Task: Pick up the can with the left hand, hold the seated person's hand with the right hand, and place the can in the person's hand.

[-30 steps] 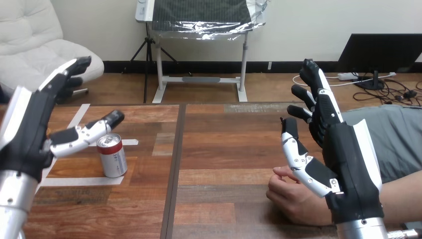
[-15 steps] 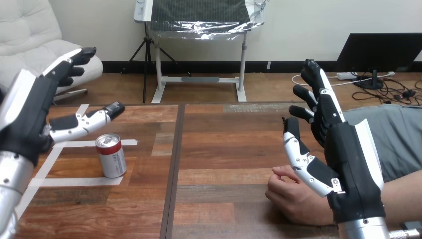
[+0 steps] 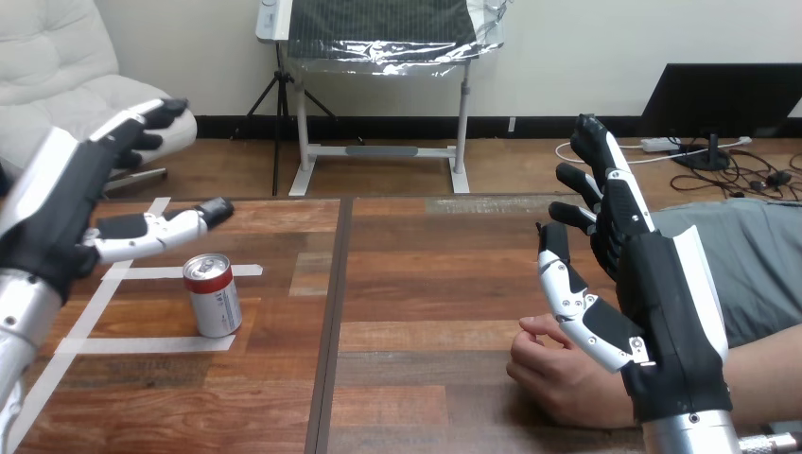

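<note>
A silver can with a red top and red band point(image 3: 213, 295) stands upright on the wooden table point(image 3: 416, 274), inside a white tape outline at the left. My left hand point(image 3: 66, 203) hovers open above and to the left of the can, apart from it. My right hand point(image 3: 653, 293) is raised open at the right, fingers straight and pointing away. The person's hand point(image 3: 558, 374) rests on the table just below and left of my right hand, loosely curled, partly hidden behind my thumb. I cannot tell whether the two touch.
White tape strips point(image 3: 142, 312) mark a rectangle around the can. A dark seam point(image 3: 336, 303) runs down the table between can and person. The person's forearm point(image 3: 766, 369) comes in from the right edge.
My left hand has shifted only a little, still above and to the left of the can. The can, my right hand and the person's hand stay where they were.
</note>
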`<state>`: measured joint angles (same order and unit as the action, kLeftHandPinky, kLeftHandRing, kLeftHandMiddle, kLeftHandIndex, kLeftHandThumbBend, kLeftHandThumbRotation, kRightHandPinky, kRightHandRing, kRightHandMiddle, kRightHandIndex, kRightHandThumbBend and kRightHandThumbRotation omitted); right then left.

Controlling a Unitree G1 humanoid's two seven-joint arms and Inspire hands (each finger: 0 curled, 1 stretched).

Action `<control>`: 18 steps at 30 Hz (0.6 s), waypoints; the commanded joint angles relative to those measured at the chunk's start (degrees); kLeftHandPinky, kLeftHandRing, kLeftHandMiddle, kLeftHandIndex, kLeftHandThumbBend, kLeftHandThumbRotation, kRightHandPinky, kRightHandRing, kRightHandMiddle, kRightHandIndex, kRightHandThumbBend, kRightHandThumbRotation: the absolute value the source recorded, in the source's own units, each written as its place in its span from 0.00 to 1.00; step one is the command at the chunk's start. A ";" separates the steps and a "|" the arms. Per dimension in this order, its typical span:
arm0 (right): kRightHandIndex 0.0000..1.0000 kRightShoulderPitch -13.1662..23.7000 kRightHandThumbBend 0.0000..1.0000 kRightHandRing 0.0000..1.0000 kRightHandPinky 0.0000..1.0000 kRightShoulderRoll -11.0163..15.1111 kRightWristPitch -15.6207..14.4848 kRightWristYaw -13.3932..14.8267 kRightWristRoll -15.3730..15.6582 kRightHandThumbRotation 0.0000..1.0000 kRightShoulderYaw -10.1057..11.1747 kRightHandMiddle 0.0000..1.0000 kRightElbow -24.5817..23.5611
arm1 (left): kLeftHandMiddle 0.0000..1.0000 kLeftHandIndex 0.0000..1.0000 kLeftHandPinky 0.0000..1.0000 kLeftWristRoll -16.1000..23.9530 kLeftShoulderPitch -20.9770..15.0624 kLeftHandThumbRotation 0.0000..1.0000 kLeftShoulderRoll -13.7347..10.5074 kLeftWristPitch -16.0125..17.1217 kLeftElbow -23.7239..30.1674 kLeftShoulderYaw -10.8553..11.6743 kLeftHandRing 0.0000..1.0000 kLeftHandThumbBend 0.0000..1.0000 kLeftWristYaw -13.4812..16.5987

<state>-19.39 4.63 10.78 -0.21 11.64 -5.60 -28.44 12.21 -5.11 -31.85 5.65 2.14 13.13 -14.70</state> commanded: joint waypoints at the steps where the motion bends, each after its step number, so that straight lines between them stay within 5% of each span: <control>1: 0.98 3.92 0.00 0.93 0.83 -0.05 -0.17 -0.09 -0.38 0.00 0.73 0.97 -1.10 | 0.89 0.86 0.84 -0.18 -5.83 0.30 -2.03 -1.12 -2.64 -2.63 0.86 0.74 -2.35; 18: 0.96 4.05 0.01 0.92 0.82 0.41 0.13 -0.14 -0.49 0.00 1.18 0.97 -0.99 | 0.90 0.86 0.82 0.37 -12.57 0.22 -3.32 -3.20 -11.42 -6.00 0.87 0.75 -6.61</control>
<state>-18.71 4.83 10.47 -0.27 11.63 -5.47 -28.44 12.18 -11.56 -33.00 2.69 -6.48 8.34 -20.98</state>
